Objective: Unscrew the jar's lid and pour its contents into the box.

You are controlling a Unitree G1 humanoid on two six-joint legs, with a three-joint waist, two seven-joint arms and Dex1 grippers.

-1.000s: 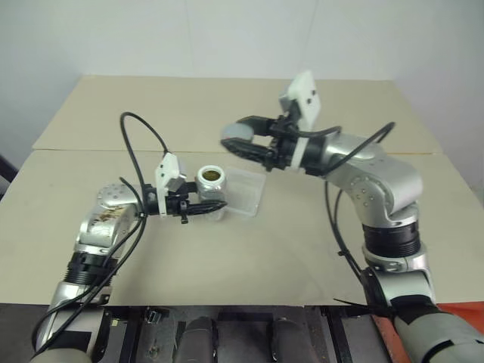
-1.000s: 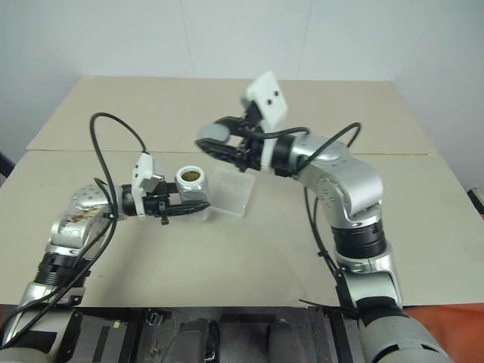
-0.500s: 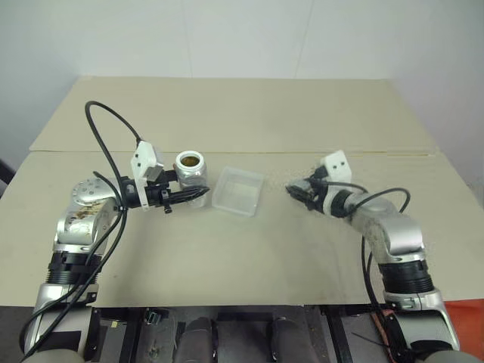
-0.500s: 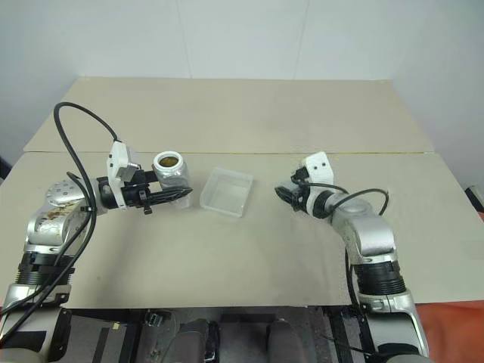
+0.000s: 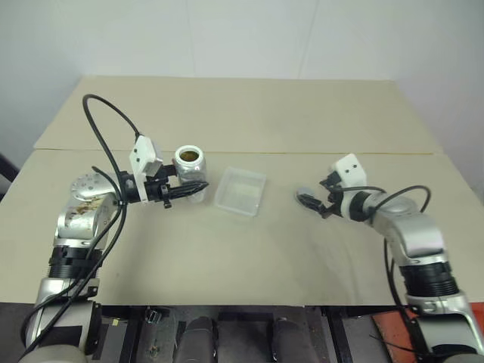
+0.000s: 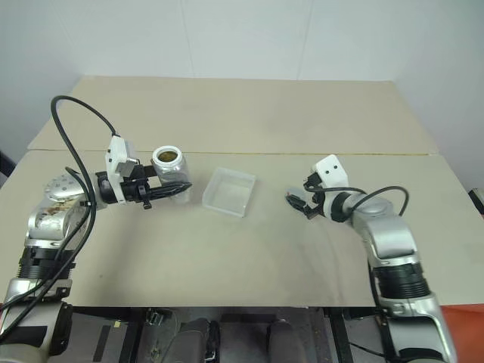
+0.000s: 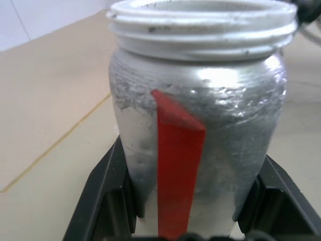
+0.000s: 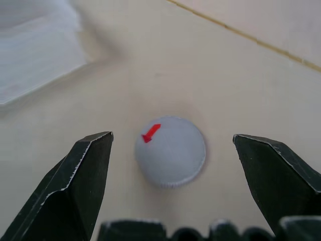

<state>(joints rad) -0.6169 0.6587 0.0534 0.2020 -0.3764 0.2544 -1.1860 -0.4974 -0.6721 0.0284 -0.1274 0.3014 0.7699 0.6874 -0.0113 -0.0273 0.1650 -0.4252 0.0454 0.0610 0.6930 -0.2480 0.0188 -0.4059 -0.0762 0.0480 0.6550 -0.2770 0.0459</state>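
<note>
My left gripper [image 5: 198,187] is shut on the jar [image 5: 190,172], a silvery jar with a red stripe [image 7: 178,165]. It holds the jar upright, without a lid, just left of the box [image 5: 240,191]. The jar's mouth [image 5: 189,157] looks brownish inside, and I cannot make out the contents as a separate piece. The box is a clear shallow tray on the table. Right of it lies the lid [image 8: 171,153], grey with a red mark, flat on the table. My right gripper [image 5: 308,201] stands open around the lid without touching it.
The beige table [image 5: 242,265] has a seam [image 5: 287,152] running across behind the box. A black cable [image 5: 102,121] loops up over my left arm. Bare tabletop lies in front of the box and behind the seam.
My right gripper came down from above the box to the table on its right, opened and let the lid go. The left gripper keeps its grip on the jar.
</note>
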